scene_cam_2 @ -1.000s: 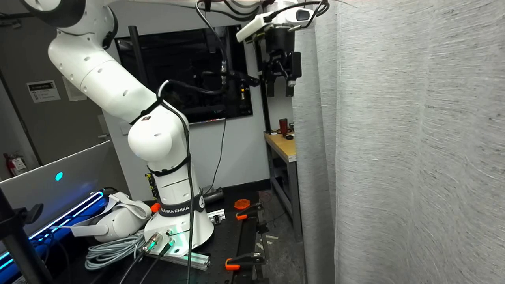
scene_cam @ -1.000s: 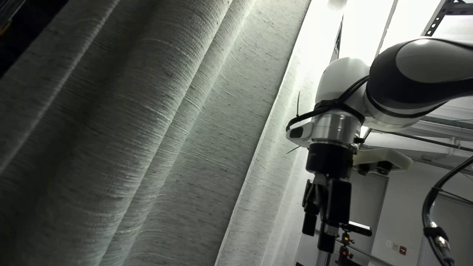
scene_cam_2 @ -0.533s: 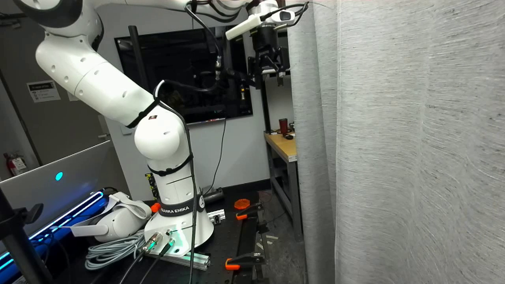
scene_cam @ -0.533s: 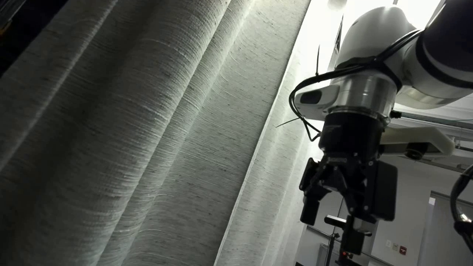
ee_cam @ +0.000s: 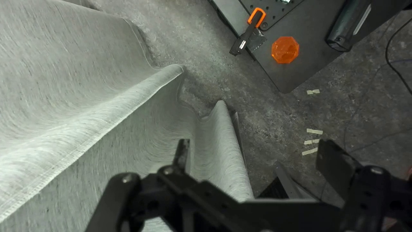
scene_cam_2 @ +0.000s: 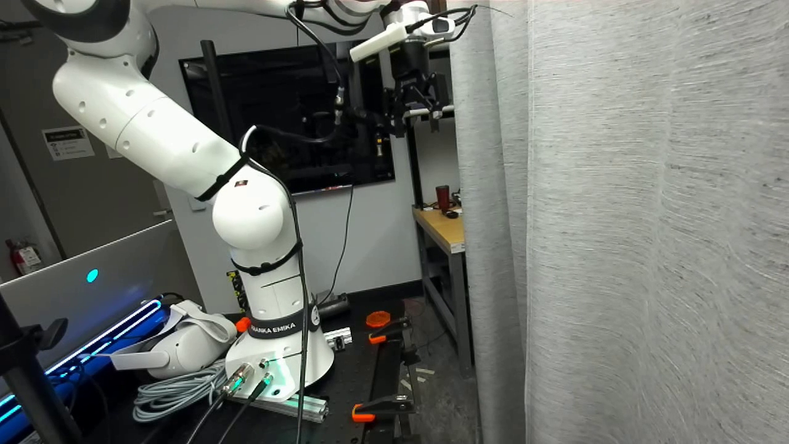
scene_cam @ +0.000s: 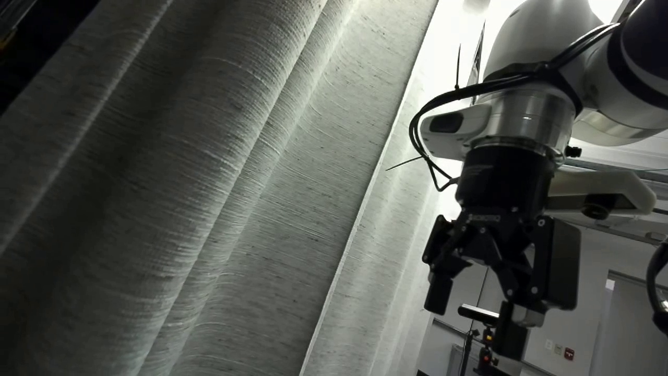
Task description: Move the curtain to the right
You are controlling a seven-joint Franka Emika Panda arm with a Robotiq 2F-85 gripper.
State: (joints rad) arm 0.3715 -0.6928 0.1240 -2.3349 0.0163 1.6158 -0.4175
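Observation:
The curtain [scene_cam: 271, 188] is a large pale grey ribbed fabric with long folds. It fills the left and middle of an exterior view and hangs at the right [scene_cam_2: 647, 222] in an exterior view. My gripper [scene_cam: 474, 316] is black, points down and is open with nothing between its fingers. In an exterior view the gripper [scene_cam_2: 416, 125] shows a little left of the curtain's edge, apart from it. In the wrist view the gripper [ee_cam: 252, 153] has its left finger in front of the curtain [ee_cam: 212, 141] and its right finger over the floor. The curtain's end fold shows between them.
A black bench [scene_cam_2: 363, 370] carries the robot base, orange-tipped clamps [scene_cam_2: 385, 407] and an orange octagon [ee_cam: 285, 50]. A wooden desk [scene_cam_2: 441, 228] with a red cup [scene_cam_2: 442, 197] stands behind the curtain's edge. A camera on a stand [scene_cam: 479, 314] shows behind the gripper.
The gripper's fingers have stayed wide apart. The arm has moved left in an exterior view, away from the curtain, and looks larger in an exterior view. The curtain hangs nearly unchanged.

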